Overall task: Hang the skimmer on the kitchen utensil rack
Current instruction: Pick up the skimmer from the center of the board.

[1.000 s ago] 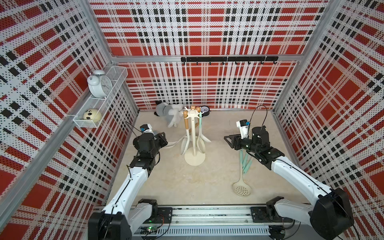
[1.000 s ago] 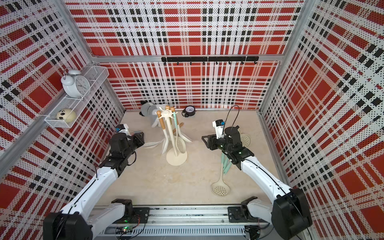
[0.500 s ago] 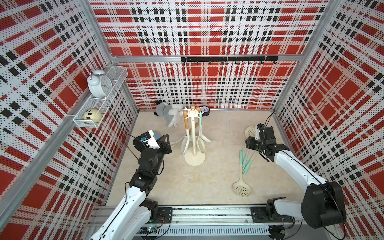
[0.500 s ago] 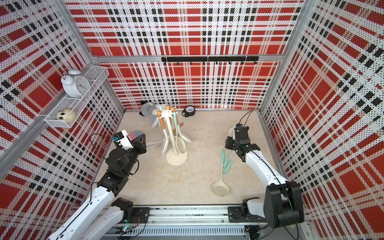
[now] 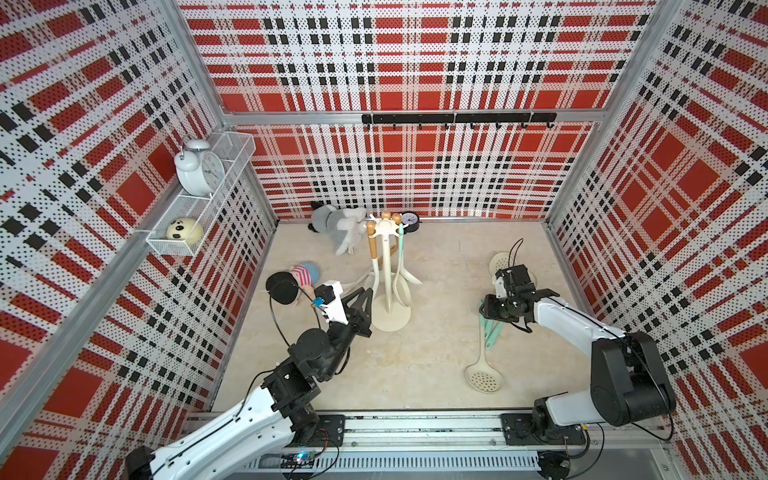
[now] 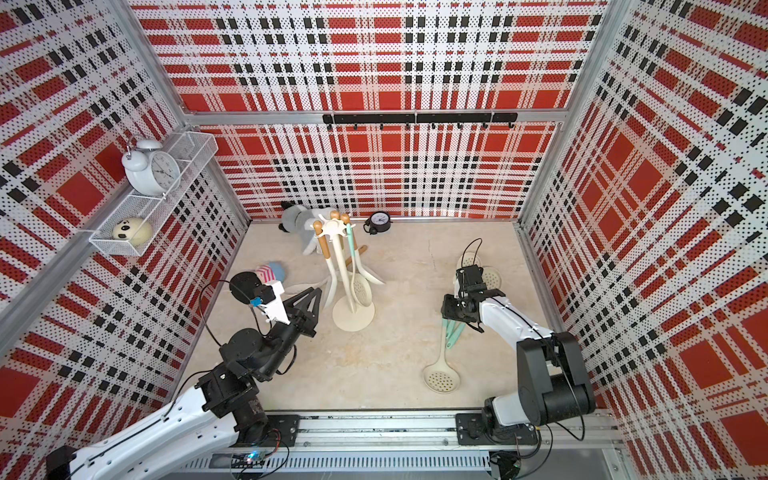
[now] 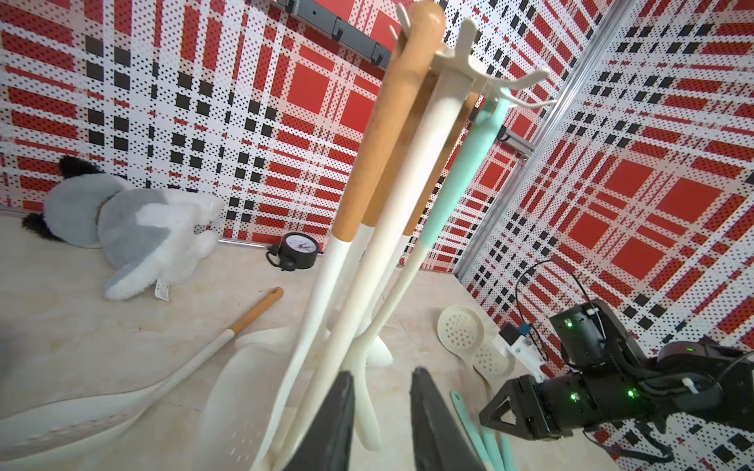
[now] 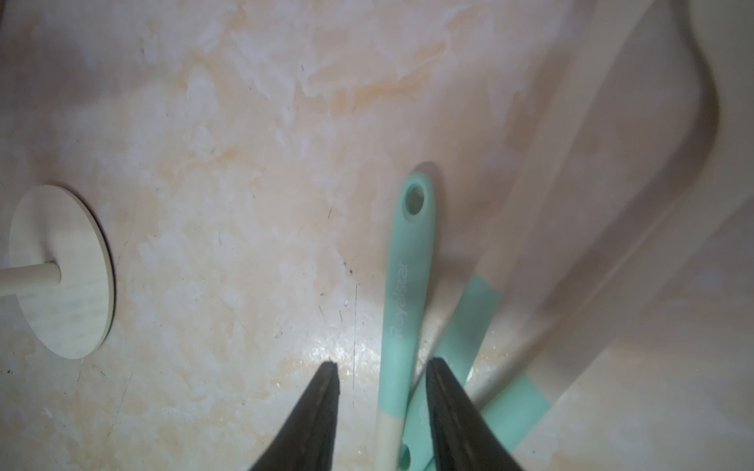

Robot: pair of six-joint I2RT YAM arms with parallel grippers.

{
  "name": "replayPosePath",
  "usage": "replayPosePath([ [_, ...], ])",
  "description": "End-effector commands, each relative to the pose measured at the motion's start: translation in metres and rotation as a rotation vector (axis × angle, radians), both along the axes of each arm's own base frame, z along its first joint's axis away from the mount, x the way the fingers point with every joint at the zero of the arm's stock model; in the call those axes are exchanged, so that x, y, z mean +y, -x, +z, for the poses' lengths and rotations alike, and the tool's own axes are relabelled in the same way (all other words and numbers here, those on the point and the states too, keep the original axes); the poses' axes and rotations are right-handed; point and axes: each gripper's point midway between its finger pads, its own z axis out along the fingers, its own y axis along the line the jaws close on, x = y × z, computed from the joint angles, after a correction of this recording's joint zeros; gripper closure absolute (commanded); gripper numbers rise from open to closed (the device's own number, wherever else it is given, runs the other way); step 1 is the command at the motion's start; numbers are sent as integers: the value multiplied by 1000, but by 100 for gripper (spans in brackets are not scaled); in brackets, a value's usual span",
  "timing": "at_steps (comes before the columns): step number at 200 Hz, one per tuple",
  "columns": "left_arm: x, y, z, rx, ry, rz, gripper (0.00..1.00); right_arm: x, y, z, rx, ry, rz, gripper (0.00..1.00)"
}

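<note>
The skimmer lies on the floor at the right, its cream perforated head (image 5: 484, 376) (image 6: 440, 378) nearest the rail and its mint handle (image 8: 404, 285) pointing toward the back wall. My right gripper (image 5: 487, 311) (image 8: 381, 363) points down over that handle, open, with the handle lying loose between its fingers. The cream kitchen utensil rack (image 5: 388, 266) (image 6: 341, 270) stands mid-floor with several utensils hanging from its crown (image 7: 469, 65). My left gripper (image 5: 362, 297) (image 7: 382, 371) hovers beside the rack's hanging utensils, slightly open and holding nothing.
Two more mint-handled utensils cross under the right gripper, and perforated spoons (image 5: 500, 262) lie by the right wall. A wooden-handled spatula (image 7: 253, 314), a plush toy (image 5: 336, 222), a black clock (image 5: 409, 222) and a striped toy (image 5: 305, 274) lie behind and left of the rack. A black hook rail (image 5: 457, 118) runs along the back wall.
The right gripper swung toward the right wall, then came back down over the mint handles. The left arm drew back and turned its gripper toward the rack's hanging utensils.
</note>
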Motion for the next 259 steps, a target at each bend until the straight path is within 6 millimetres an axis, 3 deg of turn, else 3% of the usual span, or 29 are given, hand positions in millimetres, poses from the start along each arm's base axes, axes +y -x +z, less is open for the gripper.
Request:
replayPosePath([
  [1, 5, -2, 5, -24, -15, 39, 72, 1, 14, -16, 63, 27, 27, 59],
  [41, 9, -1, 5, -24, -13, 53, 72, 5, 27, -34, 131, 66, 54, 59],
  [141, 28, 5, 9, -23, 2, 99, 72, -16, 36, -55, 210, 449, 79, 67],
  [165, 35, 8, 14, -28, 16, 116, 71, -11, 33, -61, 207, 479, 92, 69],
  [186, 41, 12, 25, -42, 38, 121, 71, 4, 30, -63, 180, 406, 96, 79],
  [206, 48, 17, 41, -61, 69, 123, 71, 22, 21, -48, 111, 296, 99, 89],
  [216, 53, 21, 53, -77, 91, 123, 71, 33, 15, -31, 54, 232, 105, 93],
  [230, 56, 28, 72, -105, 112, 99, 69, 44, 5, 2, -54, 153, 104, 100],
  [259, 39, 39, 114, -167, 88, -23, 67, 54, -5, 81, -305, 40, 126, 100],
])
